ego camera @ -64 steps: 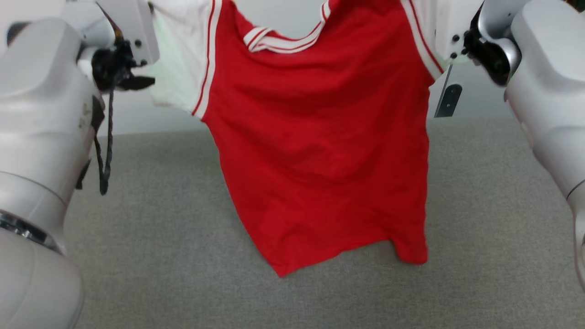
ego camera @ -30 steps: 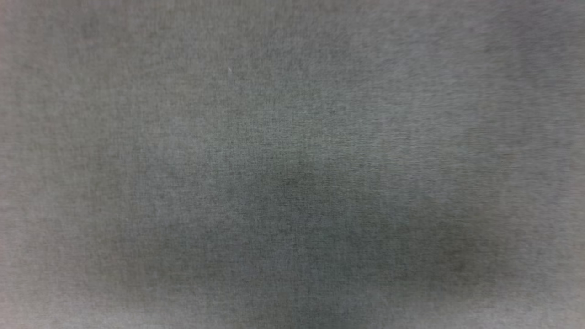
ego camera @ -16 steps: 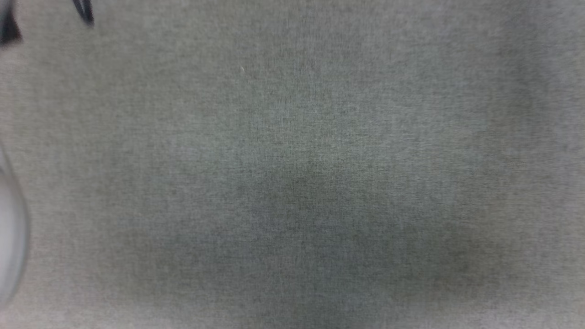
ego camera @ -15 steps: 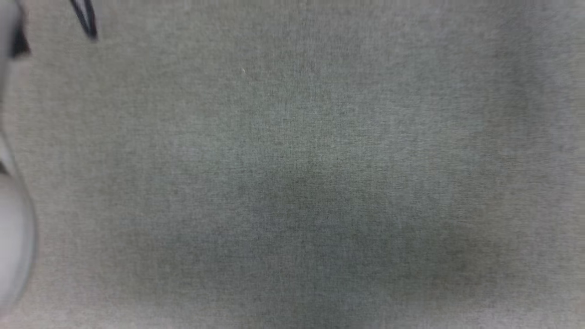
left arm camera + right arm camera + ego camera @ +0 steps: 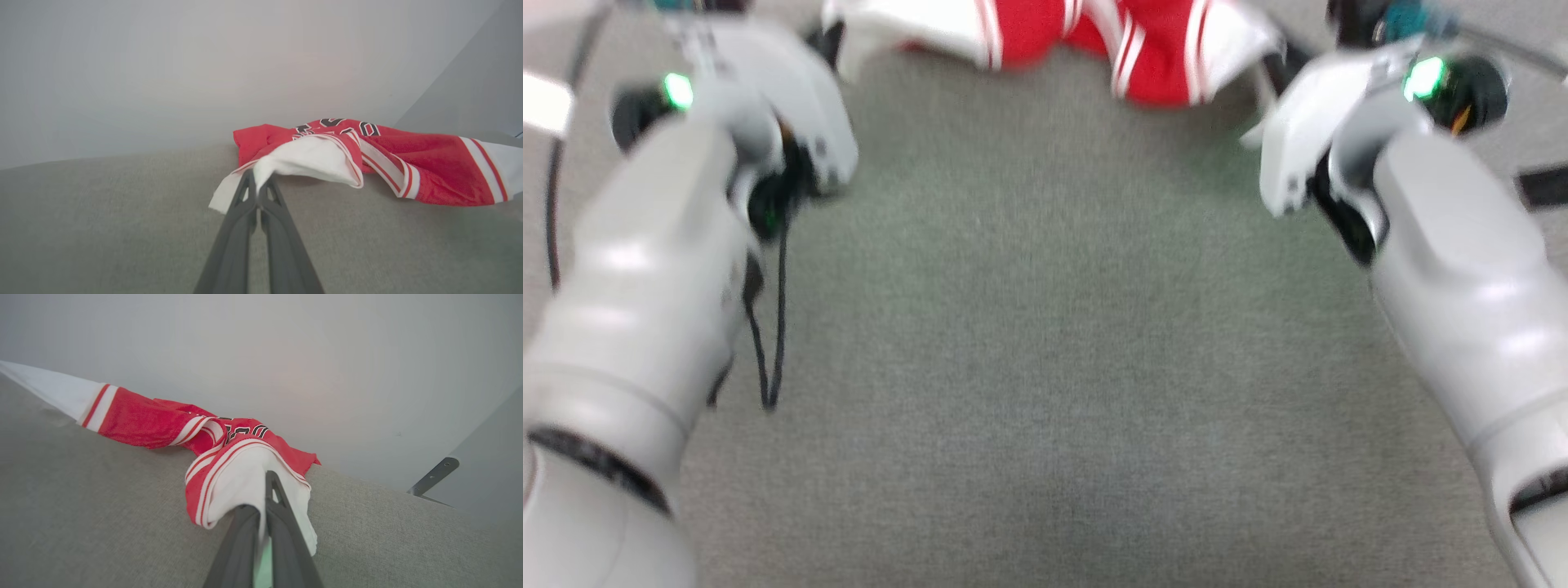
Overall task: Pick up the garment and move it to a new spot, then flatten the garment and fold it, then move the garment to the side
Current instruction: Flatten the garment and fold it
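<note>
The garment (image 5: 1152,49), a red shirt with white sleeves and striped trim, lies bunched on the grey surface at the top of the head view. My left gripper (image 5: 256,184) is shut on one white sleeve (image 5: 306,157); the red body (image 5: 433,171) trails off to the right over the surface. At the other end my right gripper (image 5: 266,484) is shut on the second white sleeve (image 5: 245,477), and the red cloth (image 5: 143,420) stretches away to the left. In the head view both pale forearms (image 5: 645,269) (image 5: 1462,269) reach forward towards the garment's two ends.
A grey fabric-covered surface (image 5: 1045,327) spreads between my arms and ends at a pale wall (image 5: 204,61) just behind the garment. A metal bracket (image 5: 433,475) sits on the wall at the right. A black cable (image 5: 768,351) hangs from my left arm.
The head camera has swung. Two seconds ago the garment hung spread between my raised grippers; now it lies bunched low on the surface, both grippers still shut on its sleeves.
</note>
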